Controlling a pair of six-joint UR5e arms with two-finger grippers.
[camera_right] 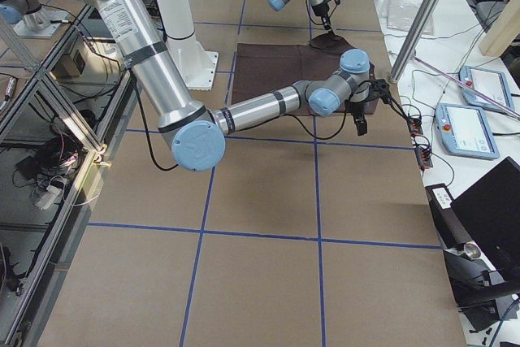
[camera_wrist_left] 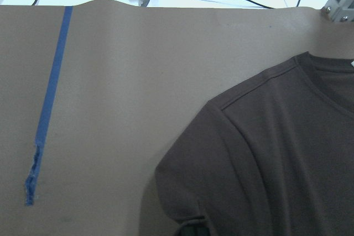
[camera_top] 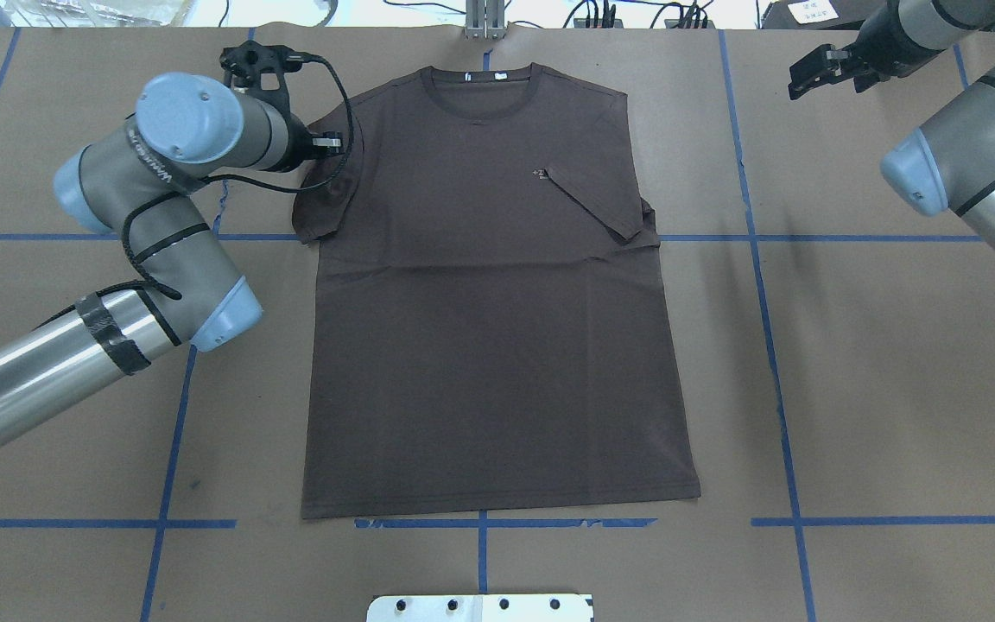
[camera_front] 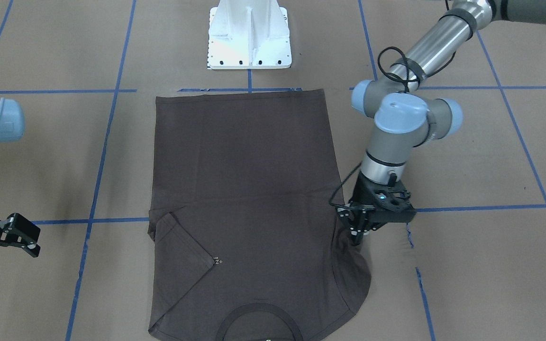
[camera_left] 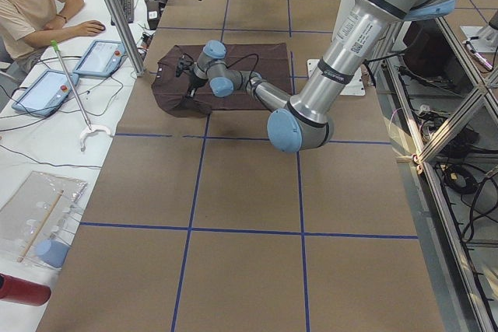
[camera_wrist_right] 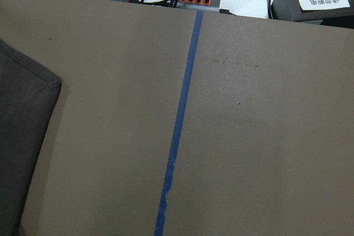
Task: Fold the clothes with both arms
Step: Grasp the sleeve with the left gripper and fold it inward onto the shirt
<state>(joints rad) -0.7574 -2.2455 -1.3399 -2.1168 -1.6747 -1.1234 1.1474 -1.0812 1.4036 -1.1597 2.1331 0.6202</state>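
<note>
In the front-facing view, the dark grey-brown short-sleeved knit T-shirt (camera_front: 244,180) is seen spread flat mid-table on the brown paper-covered table (camera_front: 481,161), collar toward the edge opposite the robot. One sleeve (camera_front: 183,246) is already folded inward over the chest. The other sleeve's edge appears pinched by the black two-finger left gripper (camera_front: 357,237), its jaws nearly together. The black right gripper (camera_front: 31,241) is held parted and empty beside the shirt. Overhead, the body is seen unfolded, so most folds are judged outstanding.

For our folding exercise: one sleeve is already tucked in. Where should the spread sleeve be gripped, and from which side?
Probably the hem of the spread sleeve, from the robot's left: its edge is already lifted by the left gripper.
</note>
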